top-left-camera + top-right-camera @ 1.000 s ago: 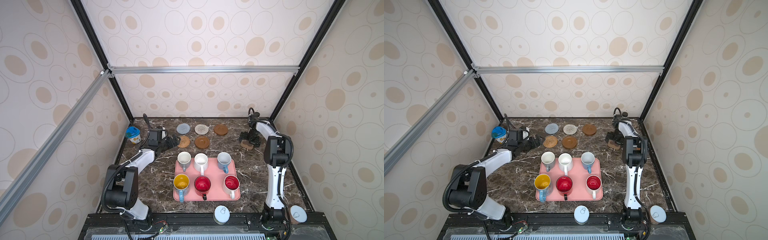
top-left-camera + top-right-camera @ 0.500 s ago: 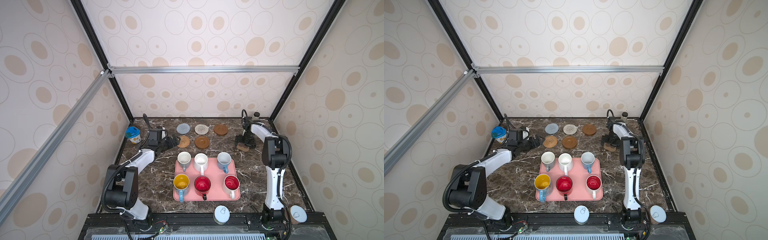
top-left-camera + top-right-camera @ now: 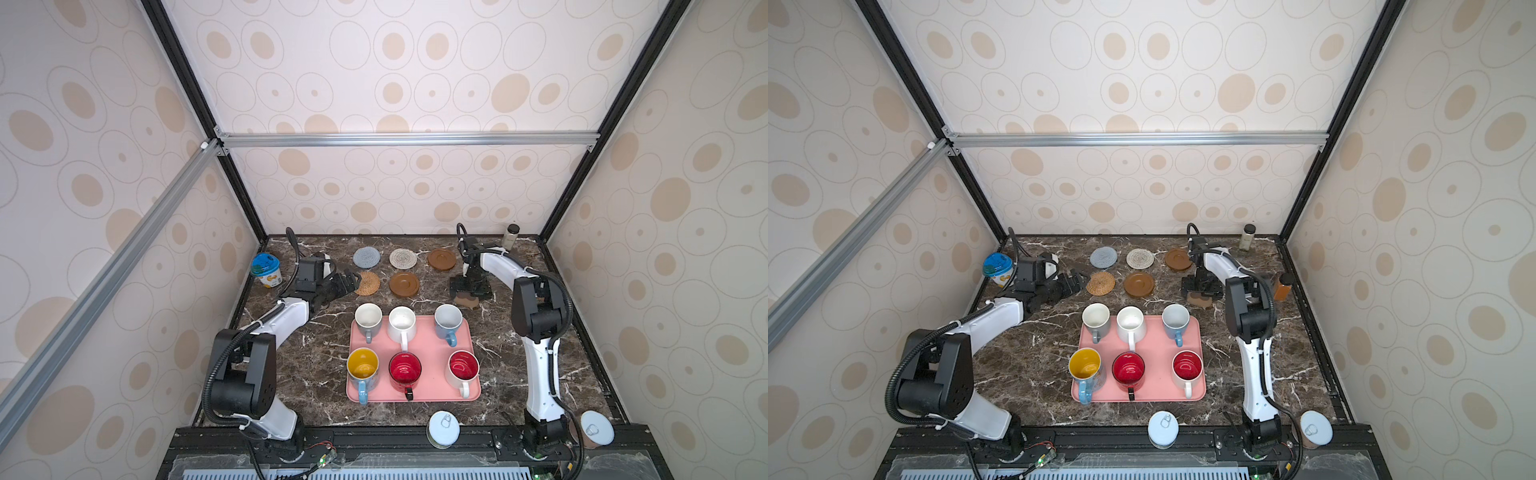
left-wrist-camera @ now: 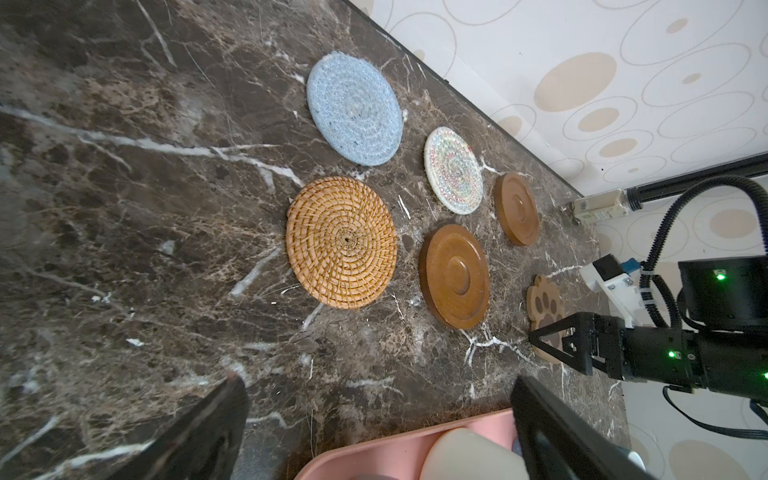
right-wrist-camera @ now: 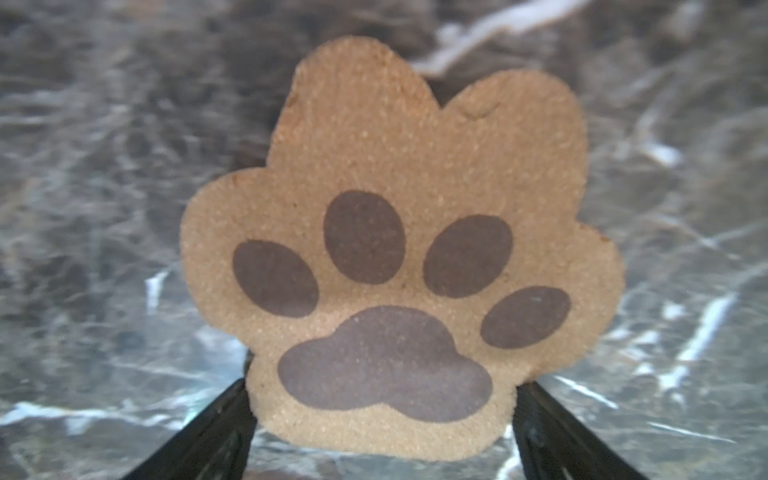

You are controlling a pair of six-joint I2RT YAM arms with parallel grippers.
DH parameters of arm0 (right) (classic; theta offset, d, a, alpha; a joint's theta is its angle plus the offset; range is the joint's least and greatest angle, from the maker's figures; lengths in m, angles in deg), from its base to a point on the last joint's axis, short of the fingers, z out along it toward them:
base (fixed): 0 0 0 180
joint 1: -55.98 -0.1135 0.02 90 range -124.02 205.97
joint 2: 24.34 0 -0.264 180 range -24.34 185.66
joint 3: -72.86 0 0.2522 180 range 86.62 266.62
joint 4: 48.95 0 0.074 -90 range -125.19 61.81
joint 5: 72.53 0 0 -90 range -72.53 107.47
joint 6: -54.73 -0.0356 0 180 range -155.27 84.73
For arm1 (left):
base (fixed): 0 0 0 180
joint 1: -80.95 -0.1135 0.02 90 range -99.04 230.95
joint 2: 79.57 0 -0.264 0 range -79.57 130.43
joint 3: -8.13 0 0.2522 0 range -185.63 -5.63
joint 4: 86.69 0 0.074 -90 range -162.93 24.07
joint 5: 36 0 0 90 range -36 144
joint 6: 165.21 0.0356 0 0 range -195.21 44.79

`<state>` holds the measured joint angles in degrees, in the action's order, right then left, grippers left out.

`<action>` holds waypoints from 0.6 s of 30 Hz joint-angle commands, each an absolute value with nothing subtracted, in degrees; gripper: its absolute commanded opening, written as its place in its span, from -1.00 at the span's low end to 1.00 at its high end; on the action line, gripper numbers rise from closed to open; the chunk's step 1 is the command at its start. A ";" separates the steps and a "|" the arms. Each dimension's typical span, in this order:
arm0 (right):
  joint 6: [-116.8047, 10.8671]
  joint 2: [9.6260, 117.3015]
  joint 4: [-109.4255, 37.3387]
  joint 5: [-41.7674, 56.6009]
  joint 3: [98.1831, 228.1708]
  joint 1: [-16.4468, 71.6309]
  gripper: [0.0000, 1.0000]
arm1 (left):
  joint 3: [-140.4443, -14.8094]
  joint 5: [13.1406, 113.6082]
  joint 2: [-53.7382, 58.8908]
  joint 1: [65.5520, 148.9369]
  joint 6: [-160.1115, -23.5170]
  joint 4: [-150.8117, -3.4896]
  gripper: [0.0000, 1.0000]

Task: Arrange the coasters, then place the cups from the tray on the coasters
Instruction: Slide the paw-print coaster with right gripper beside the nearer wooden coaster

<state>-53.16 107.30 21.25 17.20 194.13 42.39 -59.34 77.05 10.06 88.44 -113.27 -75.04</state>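
Five coasters lie in two rows at the back: grey-blue knit [image 3: 366, 257], cream woven [image 3: 403, 258], wooden disc [image 3: 442, 259], tan rattan [image 3: 369, 283] and a second wooden disc [image 3: 404, 284]. My right gripper [image 3: 469, 293] points down and is wide open around the brown paw-shaped coaster [image 5: 386, 249], its fingers against both edges, low over the table and right of the front row. My left gripper [image 3: 349, 282] stands open and empty just left of the rattan coaster. Several cups stand on the pink tray [image 3: 428, 345], among them grey [image 3: 368, 318], white [image 3: 402, 321] and red [image 3: 404, 369].
A blue-lidded tub [image 3: 266, 270] stands at the back left. A small dark-capped bottle [image 3: 510, 236] is in the back right corner and an amber jar [image 3: 1283, 286] is by the right edge. Two white pull-tab cans [image 3: 444, 428] [image 3: 596, 428] sit at the front edge.
My right gripper has moved left and slightly forward with the paw-shaped coaster, from near the right wall toward the front wooden disc. The left arm has not moved.
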 commanded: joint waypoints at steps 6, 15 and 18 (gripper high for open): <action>-53.22 115.34 25.93 12.99 202.57 38.28 0.91 | -58.89 76.95 7.36 88.08 -113.35 -75.48 1.00; -53.45 116.90 27.43 11.98 205.90 37.00 0.98 | -58.82 77.04 7.45 88.07 -113.35 -75.72 1.00; -53.40 116.80 28.23 11.20 206.94 36.99 0.97 | -58.80 77.09 7.45 88.08 -113.35 -75.74 1.00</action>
